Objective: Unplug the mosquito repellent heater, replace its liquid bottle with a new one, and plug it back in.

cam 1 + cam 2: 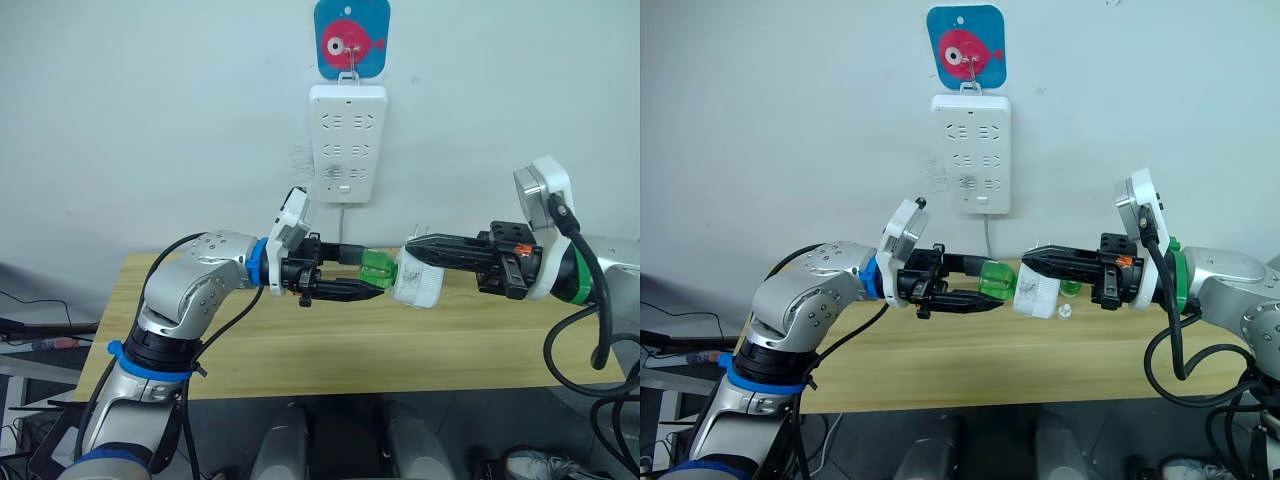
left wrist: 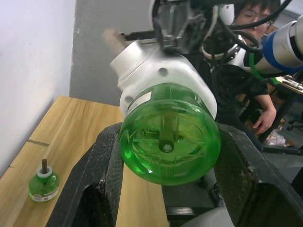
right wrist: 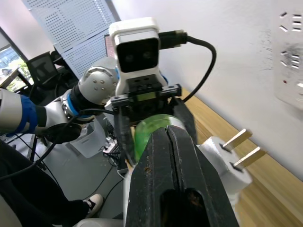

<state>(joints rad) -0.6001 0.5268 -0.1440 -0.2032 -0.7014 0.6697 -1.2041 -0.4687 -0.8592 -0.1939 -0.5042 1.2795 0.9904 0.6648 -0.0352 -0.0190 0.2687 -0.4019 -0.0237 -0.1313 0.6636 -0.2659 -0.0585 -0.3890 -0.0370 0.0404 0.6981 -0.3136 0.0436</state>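
Note:
The mosquito repellent heater [image 1: 420, 282], white and rounded, hangs in mid-air above the table with its two metal prongs [image 3: 242, 147] pointing up toward the wall. My right gripper [image 1: 418, 254] is shut on nothing, its fingertips at the heater from the right. A green liquid bottle [image 1: 375, 270] sits in the heater's left end, and my left gripper [image 1: 362, 272] is shut on that bottle, one finger on each side [image 2: 168, 139]. A second green bottle [image 2: 43, 182] with a white collar and wick stands upright on the table.
A white power strip [image 1: 348, 142] hangs on the wall under a blue fish hook [image 1: 351, 38], with all sockets free. The wooden table [image 1: 300, 350] lies below both arms. A small white piece [image 1: 1066, 311] lies on it. A person [image 2: 253, 71] sits beyond the table.

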